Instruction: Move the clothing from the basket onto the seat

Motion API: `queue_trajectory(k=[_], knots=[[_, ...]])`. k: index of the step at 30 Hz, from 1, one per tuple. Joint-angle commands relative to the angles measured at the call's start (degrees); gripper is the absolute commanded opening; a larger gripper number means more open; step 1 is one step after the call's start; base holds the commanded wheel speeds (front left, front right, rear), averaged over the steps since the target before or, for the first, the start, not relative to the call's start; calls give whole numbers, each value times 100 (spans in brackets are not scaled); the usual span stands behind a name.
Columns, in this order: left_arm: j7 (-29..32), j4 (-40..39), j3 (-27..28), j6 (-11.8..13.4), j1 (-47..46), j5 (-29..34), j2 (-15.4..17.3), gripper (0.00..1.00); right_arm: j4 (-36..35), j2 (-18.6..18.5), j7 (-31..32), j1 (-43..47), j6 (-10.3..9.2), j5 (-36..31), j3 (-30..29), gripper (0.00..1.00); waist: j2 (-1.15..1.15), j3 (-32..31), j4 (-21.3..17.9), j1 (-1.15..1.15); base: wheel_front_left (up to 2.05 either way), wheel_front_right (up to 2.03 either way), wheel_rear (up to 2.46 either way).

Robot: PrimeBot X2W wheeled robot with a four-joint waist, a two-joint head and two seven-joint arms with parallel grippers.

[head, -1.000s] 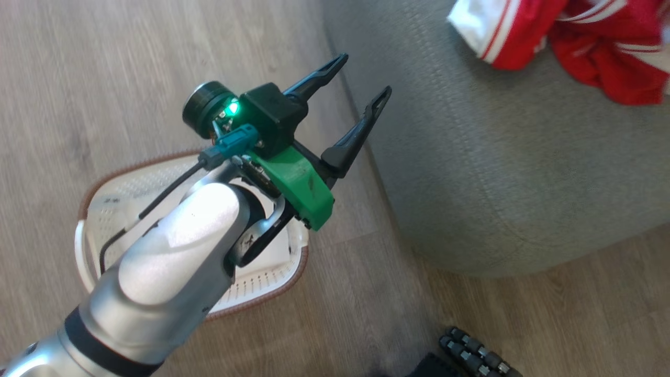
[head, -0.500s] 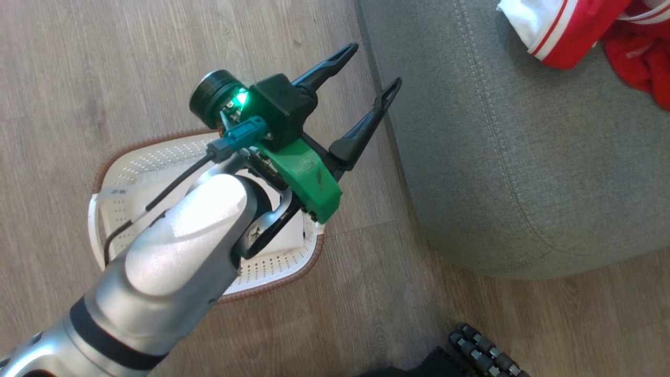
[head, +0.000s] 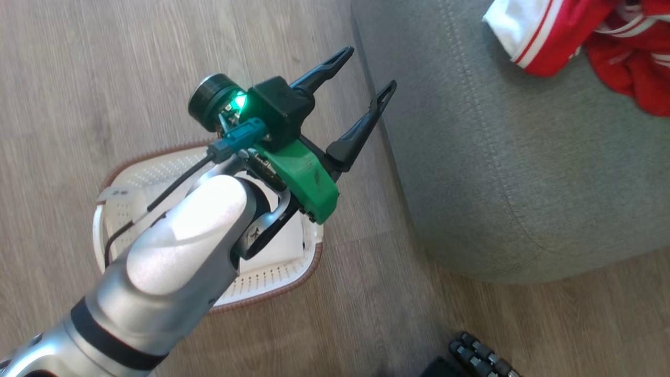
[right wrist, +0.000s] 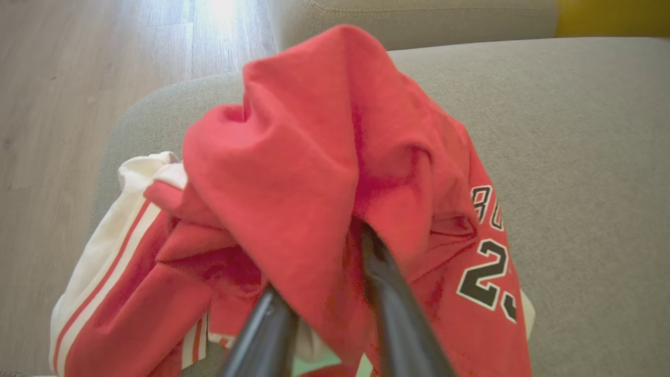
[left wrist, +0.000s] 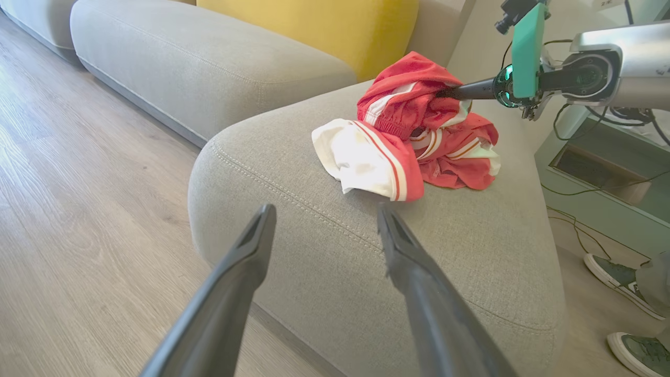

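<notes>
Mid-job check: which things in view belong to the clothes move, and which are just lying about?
Job: bright red shiny sports clothing with white striped panels; small white perforated plastic basket with brown braided rim; large grey-green fabric sofa seat.
Lying about: yellow cushion; neighbouring grey sofa section; person's grey shoes.

Under me runs a floor [head: 78, 78] of pale grey-brown wood-look planks with long straight seams. On it stands the seat [head: 523, 157], a grey-green cushion with rounded corners and stitched seams. Beyond it in my left wrist view lies a long grey sofa section [left wrist: 199, 63], with a yellow back cushion [left wrist: 314, 26] behind. A bright patch of light [right wrist: 220, 10] glares on the planks.
</notes>
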Motion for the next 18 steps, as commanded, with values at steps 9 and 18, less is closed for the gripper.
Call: queue_trajectory(k=[9, 18], knots=[[-234, -39, 175, 32, 124, -143, 60, 100, -223, -369, 229, 175, -2, 311, 447, 100, 0, -641, -178, 0, 0, 0, 0], [-421, -6, 279, 150, 434, -304, 144, 100, -947, -728, -241, 441, -2, 540, 831, 100, 0, -1302, -293, 0, 0, 0, 0]])
